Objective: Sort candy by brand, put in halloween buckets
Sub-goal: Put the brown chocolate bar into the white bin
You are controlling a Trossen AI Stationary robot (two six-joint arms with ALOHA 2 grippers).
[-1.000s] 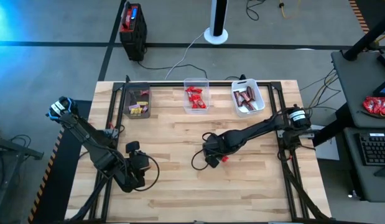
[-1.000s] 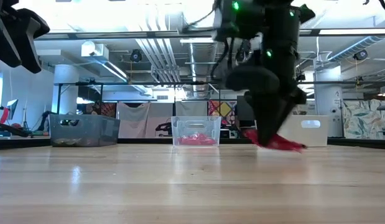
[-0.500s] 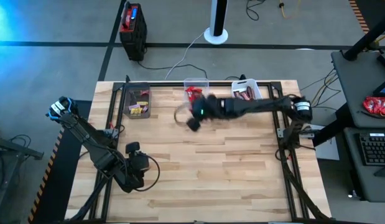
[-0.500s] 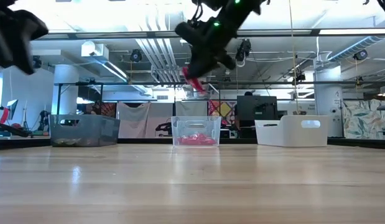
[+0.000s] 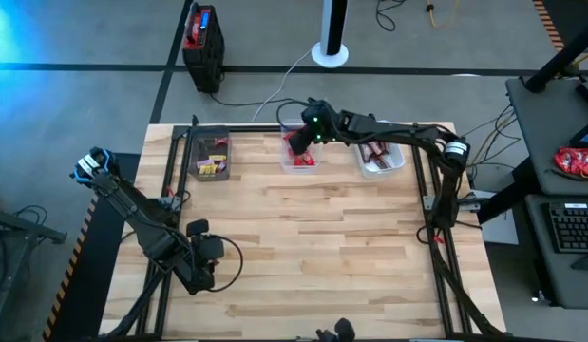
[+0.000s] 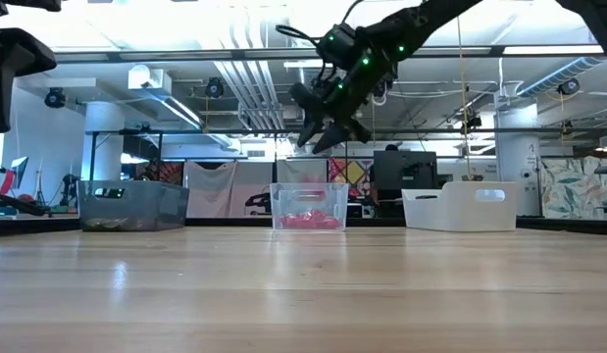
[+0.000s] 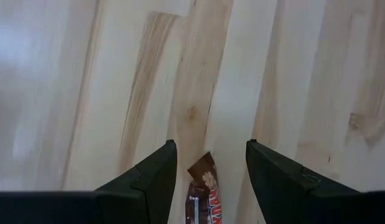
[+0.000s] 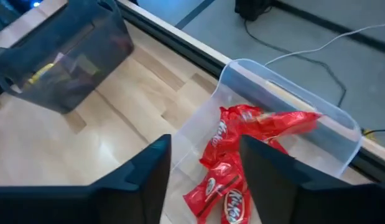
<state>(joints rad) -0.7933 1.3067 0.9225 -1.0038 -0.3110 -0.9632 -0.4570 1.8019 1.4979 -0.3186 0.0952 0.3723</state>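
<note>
Right gripper — fingers parted, holding nothing, above the clear bin of red bars | Left gripper — wide, over a brown bar on the table | Handling: probably light, slick wrapper — you should pinch it mid-length across its narrow sides.

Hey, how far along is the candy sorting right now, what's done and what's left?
Mostly done: red bars lie in the clear bin, brown bars in the white bin, small pieces in the grey bin. The right hand hovers open over the clear bin, holding nothing. Left: one brown bar on the table, between the left hand's open fingers.
</note>
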